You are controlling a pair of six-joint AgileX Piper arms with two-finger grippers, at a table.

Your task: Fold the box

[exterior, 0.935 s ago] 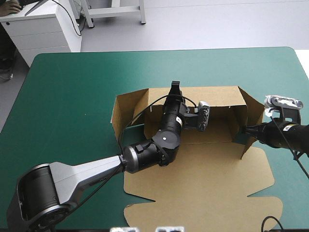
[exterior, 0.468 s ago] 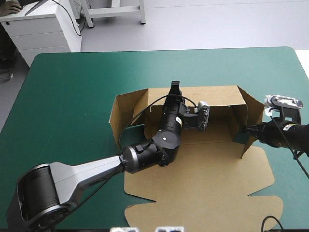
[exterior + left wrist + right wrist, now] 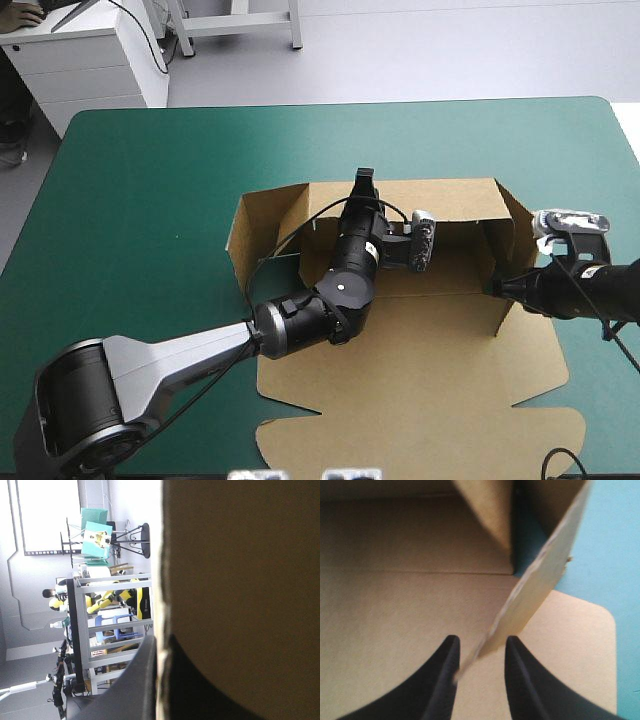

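Cardboard of the cut brown box, lying right of centre on the teal-green table, stands raised as a right side wall edge-on between the parted black fingers of the right end effector, while the left end effector grips the far wall.

The box lies right of the table's middle, its far, left and right walls raised and its lid flat toward the near edge. The left gripper sits on the far wall's top edge. The right gripper is at the right wall's near end, with that wall's edge between its fingers.
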